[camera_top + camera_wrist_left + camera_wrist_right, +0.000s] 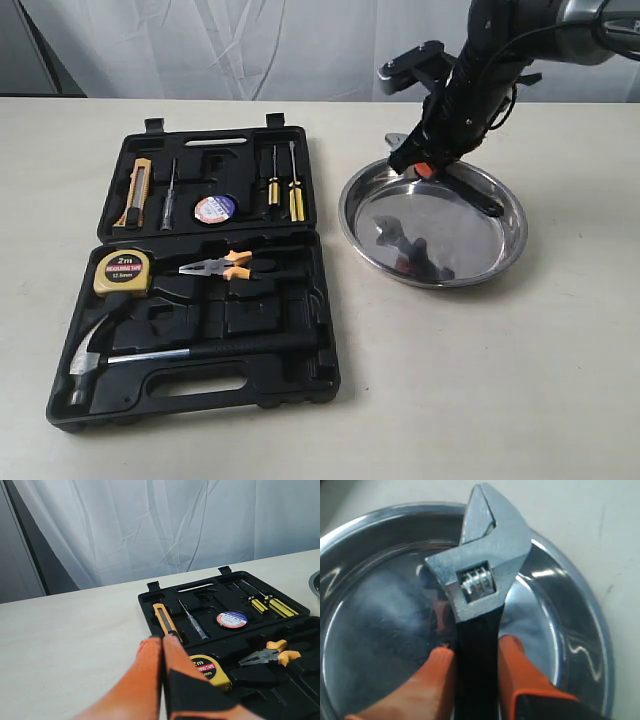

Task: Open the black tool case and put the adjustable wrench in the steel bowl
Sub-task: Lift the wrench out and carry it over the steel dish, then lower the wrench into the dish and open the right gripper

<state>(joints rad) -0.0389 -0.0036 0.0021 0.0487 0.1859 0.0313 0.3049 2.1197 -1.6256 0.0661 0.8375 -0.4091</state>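
Two grippers with orange fingers show here, and only one has hold of anything. The right gripper is clamped on the black handle of the wrench, one finger pressed to each side of it. The wrench hangs over the steel bowl, its silver head out past the fingertips and above the bowl's rim. The bowl's shiny bottom mirrors the wrench and the fingers. Whether any part of the wrench touches the bowl cannot be told.

The black tool case lies open flat on the table just beside the bowl, not touching it. In the half of the case level with the bowl sit a yellow utility knife, a thin tester screwdriver, a small roll of tape and two yellow-handled screwdrivers. The other half holds a yellow tape measure, orange-handled pliers and a claw hammer.

The left gripper is on the far side of the case from the bowl, well apart from the bowl. Its fingers are pressed together with nothing between them.
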